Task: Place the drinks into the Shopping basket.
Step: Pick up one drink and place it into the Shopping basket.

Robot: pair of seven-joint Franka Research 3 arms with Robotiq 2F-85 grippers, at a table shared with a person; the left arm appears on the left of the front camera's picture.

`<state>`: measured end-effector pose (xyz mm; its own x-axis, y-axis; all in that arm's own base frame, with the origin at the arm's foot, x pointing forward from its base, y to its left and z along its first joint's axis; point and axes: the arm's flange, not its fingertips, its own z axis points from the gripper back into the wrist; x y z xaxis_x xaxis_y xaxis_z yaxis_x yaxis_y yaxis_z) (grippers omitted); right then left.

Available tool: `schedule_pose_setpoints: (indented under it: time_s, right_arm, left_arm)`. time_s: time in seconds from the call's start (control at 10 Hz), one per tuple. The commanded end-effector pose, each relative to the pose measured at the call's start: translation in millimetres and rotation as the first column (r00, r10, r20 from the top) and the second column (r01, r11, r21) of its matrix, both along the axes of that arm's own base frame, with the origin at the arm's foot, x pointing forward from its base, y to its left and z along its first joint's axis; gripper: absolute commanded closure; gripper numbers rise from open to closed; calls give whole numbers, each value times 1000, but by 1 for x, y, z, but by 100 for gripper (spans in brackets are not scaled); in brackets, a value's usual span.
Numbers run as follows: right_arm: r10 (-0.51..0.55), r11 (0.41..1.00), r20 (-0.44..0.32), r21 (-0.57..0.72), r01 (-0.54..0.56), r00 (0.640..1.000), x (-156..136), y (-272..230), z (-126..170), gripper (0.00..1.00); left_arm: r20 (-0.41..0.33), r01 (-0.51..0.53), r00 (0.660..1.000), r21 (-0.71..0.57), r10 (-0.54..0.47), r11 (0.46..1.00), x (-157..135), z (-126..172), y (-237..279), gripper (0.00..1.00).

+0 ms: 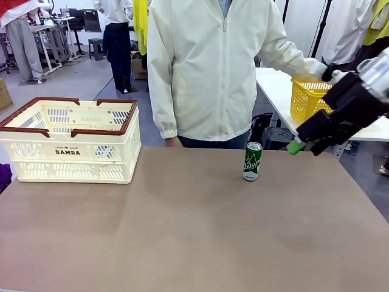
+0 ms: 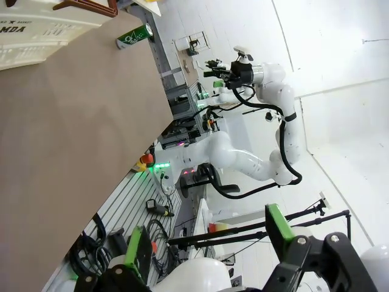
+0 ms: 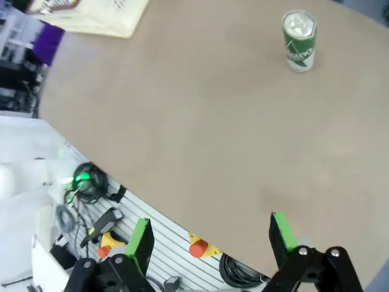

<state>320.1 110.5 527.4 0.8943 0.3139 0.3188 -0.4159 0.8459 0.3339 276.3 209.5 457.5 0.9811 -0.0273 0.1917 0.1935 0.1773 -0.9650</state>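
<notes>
A green drink can (image 1: 252, 161) with white lettering stands upright on the brown table, right of the middle near the far edge. It also shows in the left wrist view (image 2: 135, 36) and the right wrist view (image 3: 299, 41). The cream Shopping basket (image 1: 70, 159) with a dark brown rim sits at the table's far left, empty as far as I can see. My right gripper (image 1: 304, 146) hovers open above the table's right edge, right of the can and apart from it. Its green pads (image 3: 141, 240) stand wide with nothing between them. The left gripper (image 2: 206, 234) is open and empty, off the table.
A person in a cream jacket stands at the far edge behind the can, one hand on a yellow mesh basket (image 1: 307, 97) on a white side table at the right. Cables and a red stop button (image 3: 197, 247) lie below the near table edge.
</notes>
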Motion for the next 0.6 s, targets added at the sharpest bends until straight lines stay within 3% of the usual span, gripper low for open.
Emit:
schedule_pose_setpoints:
  time_s: [0.0,0.1,0.2,0.3,0.4,0.5]
  right_arm:
    - [-143,983,-58,-127,134,988,50,39,1,0]
    - [-304,940,-122,-202,276,945,81,50,-7,0]
    - [-380,907,-117,-245,344,918,114,61,-20,0]
    - [-392,896,-141,-283,343,909,137,68,-34,0]
    - [-352,921,-168,-239,308,921,147,64,-42,0]
    - [-363,929,-138,-134,346,921,125,22,-18,0]
  left_arm:
    - [5,-1,1000,-26,1,1000,-1,3,0,0]
    - [5,-1,1000,-26,1,1000,-1,3,0,0]
    - [5,-1,1000,-26,1,1000,-1,3,0,0]
    - [5,-1,1000,-26,1,1000,-1,3,0,0]
    - [5,-1,1000,-26,1,1000,-1,3,0,0]
    - [5,-1,1000,-26,1,1000,-1,3,0,0]
